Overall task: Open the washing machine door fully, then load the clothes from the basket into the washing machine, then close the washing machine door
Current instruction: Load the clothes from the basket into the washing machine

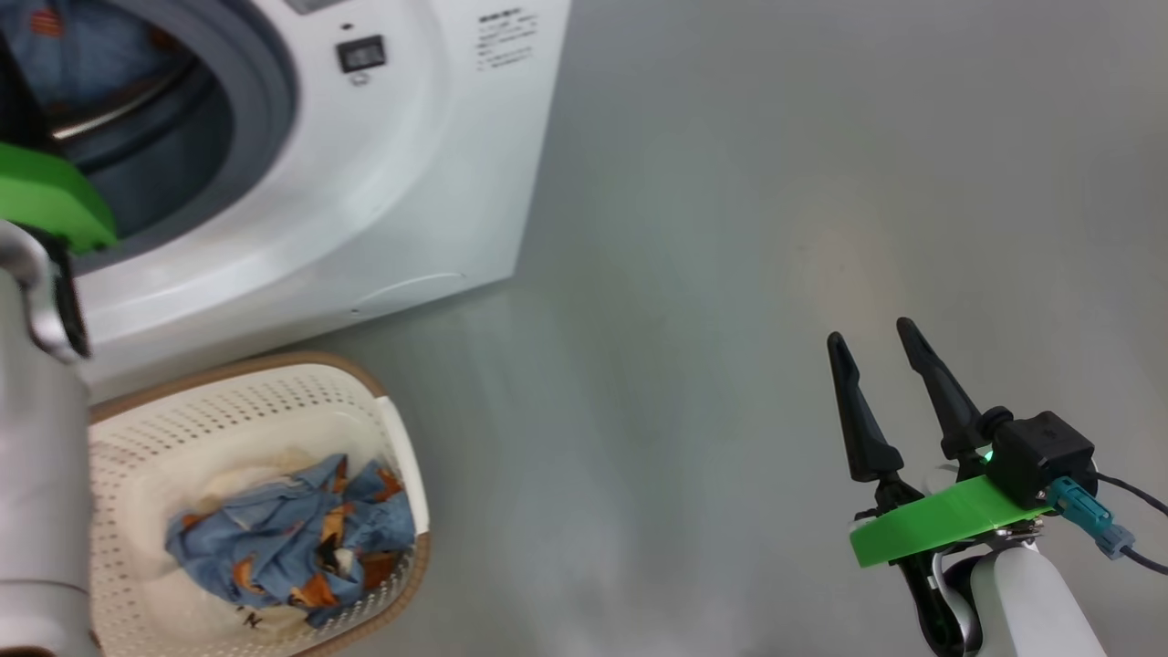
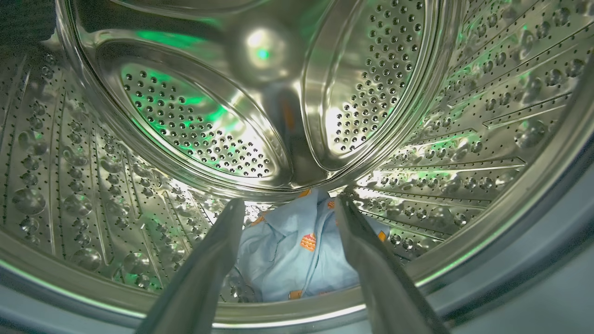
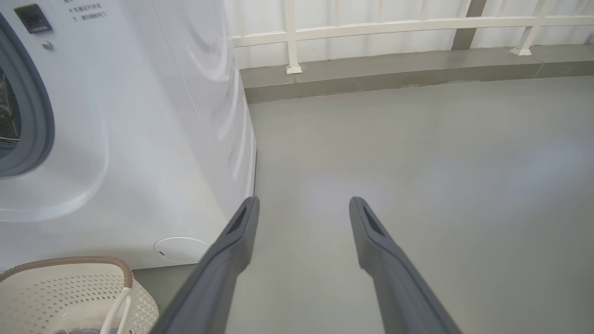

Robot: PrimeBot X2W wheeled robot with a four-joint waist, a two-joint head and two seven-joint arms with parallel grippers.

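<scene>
The white washing machine [image 1: 411, 164] stands at the upper left with its mouth uncovered; its door is out of view. My left gripper [image 2: 287, 204] reaches inside the steel drum [image 2: 185, 130], open, above a light blue garment [image 2: 297, 260] lying at the drum's bottom and apart from it. In the head view my left arm [image 1: 36, 429] runs up the left edge toward the opening. The cream basket [image 1: 383, 438] sits on the floor in front of the machine and holds blue clothes [image 1: 292, 529] with orange figures. My right gripper [image 1: 876, 338] hovers open over bare floor at the lower right.
The grey-blue gasket [image 1: 265, 100] rings the machine's mouth. Grey floor [image 1: 730, 228] spreads to the right of the machine. In the right wrist view a white railing [image 3: 371, 25] on a low kerb runs along the far side, and the basket's rim [image 3: 93, 262] is at the lower left.
</scene>
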